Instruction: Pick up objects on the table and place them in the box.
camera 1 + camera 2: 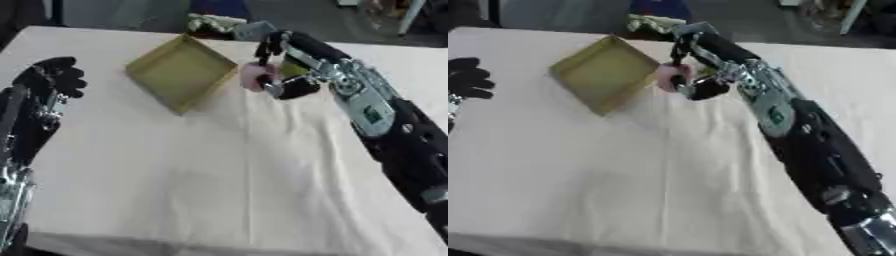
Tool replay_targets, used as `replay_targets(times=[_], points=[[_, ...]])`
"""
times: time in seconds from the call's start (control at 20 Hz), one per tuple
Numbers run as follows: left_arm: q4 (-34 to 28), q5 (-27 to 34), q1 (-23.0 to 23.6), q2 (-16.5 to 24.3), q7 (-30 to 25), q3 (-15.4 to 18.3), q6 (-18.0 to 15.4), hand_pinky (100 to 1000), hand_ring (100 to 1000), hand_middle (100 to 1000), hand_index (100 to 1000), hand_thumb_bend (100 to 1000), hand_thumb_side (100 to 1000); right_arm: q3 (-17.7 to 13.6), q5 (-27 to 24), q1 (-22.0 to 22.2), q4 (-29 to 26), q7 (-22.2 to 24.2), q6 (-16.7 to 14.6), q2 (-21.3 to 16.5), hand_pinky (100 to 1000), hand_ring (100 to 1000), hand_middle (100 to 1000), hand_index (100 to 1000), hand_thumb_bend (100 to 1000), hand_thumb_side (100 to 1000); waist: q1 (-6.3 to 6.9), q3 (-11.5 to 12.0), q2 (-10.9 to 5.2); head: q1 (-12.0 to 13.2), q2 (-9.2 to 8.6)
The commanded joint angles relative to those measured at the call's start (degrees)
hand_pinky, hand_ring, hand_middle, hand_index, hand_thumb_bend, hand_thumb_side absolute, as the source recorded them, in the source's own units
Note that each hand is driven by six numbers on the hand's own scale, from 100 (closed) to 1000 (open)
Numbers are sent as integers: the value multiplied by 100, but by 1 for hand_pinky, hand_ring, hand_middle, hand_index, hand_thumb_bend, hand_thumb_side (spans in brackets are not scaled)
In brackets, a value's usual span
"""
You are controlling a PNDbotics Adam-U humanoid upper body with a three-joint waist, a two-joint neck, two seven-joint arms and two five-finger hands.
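Right now the robot's right hand (284,75), black with silver joints, is reaching in from the right side of the frame toward the upper middle, its long black-and-silver arm (385,125) stretching diagonally from the lower right corner. Its fingers are curling round a small pink rounded object (255,75), holding it just beside the right corner of the shallow square box (182,71), a yellowish-olive tray with low walls that is sitting turned like a diamond in the upper middle of the frame. The pink object is appearing at the box's rim rather than inside it; whether it is touching the rim cannot be told. A bit of yellow-green is showing behind the hand, too unclear to name.

The box is resting on a cream-white cloth-covered table (219,180), whose wide lower part is lying wrinkled across most of the frame. At the far edge of the table, above the box, a pale greenish-white lumpy thing (213,22) is lying beside a small grey block (252,30); their nature cannot be made out.

The robot's left hand (52,75), black, is hanging at the upper left of the frame with its fingers partly bent and relaxed, holding nothing, well apart from the box, its arm running down the left edge.
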Motion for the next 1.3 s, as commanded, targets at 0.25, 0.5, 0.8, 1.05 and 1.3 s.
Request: replay_targets(times=[0.25,0.5,0.8,1.05,1.3], points=[[-82,62,-169,10,-105,-87,-24,659,667,639,803,382,729,-459,691,-914,1007,-368,294,979,753,748,700,472,100,100,73,282,29,-286,-61],[-95,85,-227,-17,-134,-111,-31,659,667,639,803,382,729,-792,1161,-1039,1744,-818,672,1743,751,745,696,478,100,100,103,434,99,-386,-137],[-108,99,-275,-34,-153,-129,-38,659,667,639,803,382,729,-1223,1789,-857,2145,-1446,1281,2416,742,743,690,486,100,100,131,570,166,-467,-195],[-112,110,-296,-44,-170,-143,-43,660,667,639,803,382,729,-1478,2347,-755,1956,-2003,1838,2540,733,736,682,486,100,100,151,654,190,-520,-223],[-110,117,-300,-48,-169,-139,-42,660,667,639,803,380,730,-1454,2876,-772,1853,-2532,2352,2664,727,733,676,487,100,100,159,650,184,-521,-230]])
